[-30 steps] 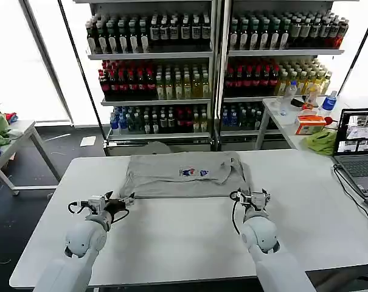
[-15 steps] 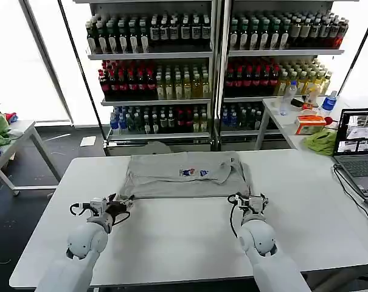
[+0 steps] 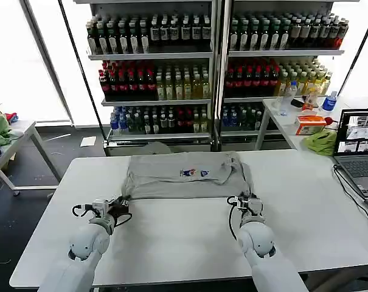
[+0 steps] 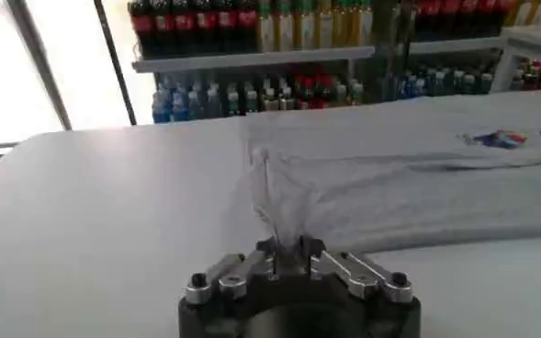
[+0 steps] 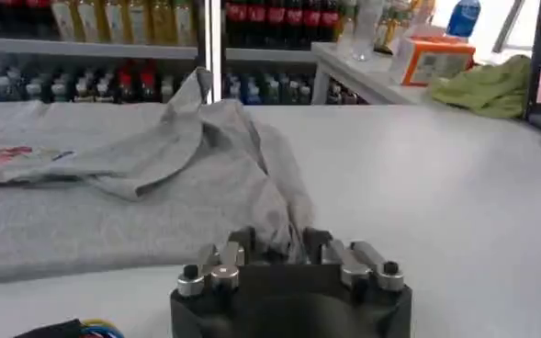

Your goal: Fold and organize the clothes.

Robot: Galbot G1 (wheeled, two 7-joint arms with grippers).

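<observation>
A light grey shirt (image 3: 184, 176) lies spread across the far half of the white table (image 3: 177, 237), its small colourful logo (image 3: 194, 173) facing up. My left gripper (image 3: 120, 203) is shut on the shirt's near left corner, which rises in a pinched fold between the fingers (image 4: 287, 246). At the near right corner my right gripper (image 3: 248, 199) is shut on a bunched wad of the grey cloth (image 5: 279, 241). The shirt (image 4: 399, 174) stretches away flat behind the left gripper. Beyond the right gripper a loose sleeve fold (image 5: 174, 138) lies on top of it.
An open laptop (image 3: 357, 149) with a cable sits at the table's right edge. A bright green cloth (image 3: 320, 141) lies on a side table behind it. Bottle shelves (image 3: 214, 67) stand beyond the table. Another small table (image 3: 7, 137) with clothes is at far left.
Both grippers have come down a little and closed on the shirt's near corners. The shirt's near edge has shifted slightly.
</observation>
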